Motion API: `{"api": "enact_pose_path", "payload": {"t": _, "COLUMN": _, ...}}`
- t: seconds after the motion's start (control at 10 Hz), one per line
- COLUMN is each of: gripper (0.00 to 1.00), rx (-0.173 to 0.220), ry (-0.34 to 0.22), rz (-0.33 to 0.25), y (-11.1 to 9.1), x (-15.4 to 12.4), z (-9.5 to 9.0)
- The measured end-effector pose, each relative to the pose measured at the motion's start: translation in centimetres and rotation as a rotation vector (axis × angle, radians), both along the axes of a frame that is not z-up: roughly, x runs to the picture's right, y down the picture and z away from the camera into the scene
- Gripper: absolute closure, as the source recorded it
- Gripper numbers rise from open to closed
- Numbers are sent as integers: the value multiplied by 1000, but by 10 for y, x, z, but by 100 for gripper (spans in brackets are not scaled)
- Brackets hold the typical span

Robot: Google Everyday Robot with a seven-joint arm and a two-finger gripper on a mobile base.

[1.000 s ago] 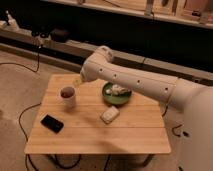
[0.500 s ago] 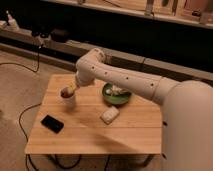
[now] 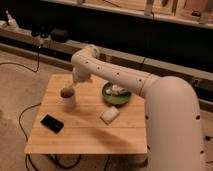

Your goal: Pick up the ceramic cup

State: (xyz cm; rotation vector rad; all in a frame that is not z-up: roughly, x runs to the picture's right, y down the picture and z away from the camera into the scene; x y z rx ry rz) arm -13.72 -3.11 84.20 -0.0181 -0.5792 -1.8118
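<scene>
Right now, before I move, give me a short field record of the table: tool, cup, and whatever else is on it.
tool: above the cup, arm reaching in from the right
cup: upright on the table, left part, dark inside
bowl: green, right of cup, apart from it, something pale inside
block: white, in front of bowl
phone: dark, flat, front left
table: wood

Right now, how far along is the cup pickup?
Reach isn't done yet: the gripper hangs above the ceramic cup. In hand: lining up the grasp. Left: lowering, gripping and lifting; the cup stands on the table, not raised.
</scene>
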Motion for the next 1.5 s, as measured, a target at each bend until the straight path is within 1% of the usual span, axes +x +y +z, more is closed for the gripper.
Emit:
{"api": "enact_pose_path", "payload": {"t": 0.2, "gripper": 20, "rx": -6, "ry": 18, "rz": 2, "y": 3, "x": 0, "z": 11}}
{"api": "enact_pose_path", "payload": {"t": 0.5, "gripper": 20, "rx": -22, "ry": 17, "rz": 10, "y": 15, "x": -3, "z": 27}}
{"api": "enact_pose_path", "payload": {"t": 0.8, "gripper": 21, "rx": -42, "ry": 16, "rz": 9, "y": 31, "x": -8, "z": 42}}
{"api": "enact_pose_path", "payload": {"t": 0.9, "gripper": 27, "rx": -51, "ry": 14, "rz": 6, "y": 37, "x": -10, "z": 47}}
{"api": "enact_pose_path", "payload": {"t": 1.0, "gripper": 38, "rx": -55, "ry": 4, "rz": -2, "y": 43, "x": -15, "z": 50}}
{"api": "enact_pose_path", "payload": {"t": 1.1, "gripper": 46, "rx": -57, "ry": -4, "rz": -9, "y": 46, "x": -18, "z": 53}}
{"api": "enact_pose_path", "payload": {"t": 1.3, "gripper": 68, "rx": -57, "ry": -17, "rz": -35, "y": 54, "x": -25, "z": 59}}
{"api": "enact_pose_path", "payload": {"t": 1.4, "gripper": 78, "rx": -57, "ry": -17, "rz": -48, "y": 58, "x": -25, "z": 63}}
{"api": "enact_pose_path", "payload": {"t": 1.5, "gripper": 86, "rx": -52, "ry": -21, "rz": -52, "y": 57, "x": -26, "z": 63}}
